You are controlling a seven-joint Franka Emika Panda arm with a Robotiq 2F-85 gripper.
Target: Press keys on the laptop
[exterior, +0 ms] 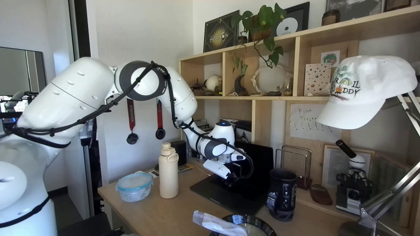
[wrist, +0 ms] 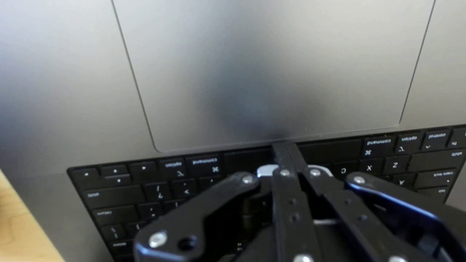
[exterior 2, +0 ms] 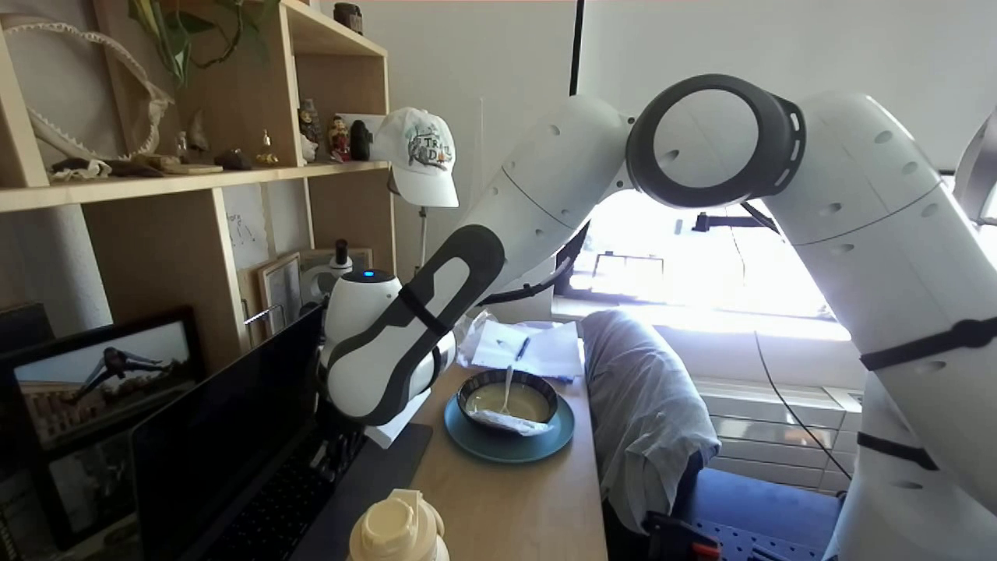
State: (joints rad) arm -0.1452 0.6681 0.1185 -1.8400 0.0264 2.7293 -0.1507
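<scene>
Hand clenched, empty, fingertips at the space bar of the laptop on the tabletop; keys in rows crosswise to the fingers, contact or gap impossible to tell.

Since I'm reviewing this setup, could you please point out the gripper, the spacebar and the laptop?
Gripper [wrist: 286, 146]: wrist view, midway between its closed fingertips.
Spacebar [wrist: 331, 150]: wrist view, on an uncovered stretch of the key.
Laptop [exterior: 235, 196]: in an exterior view, on its deck.
</scene>
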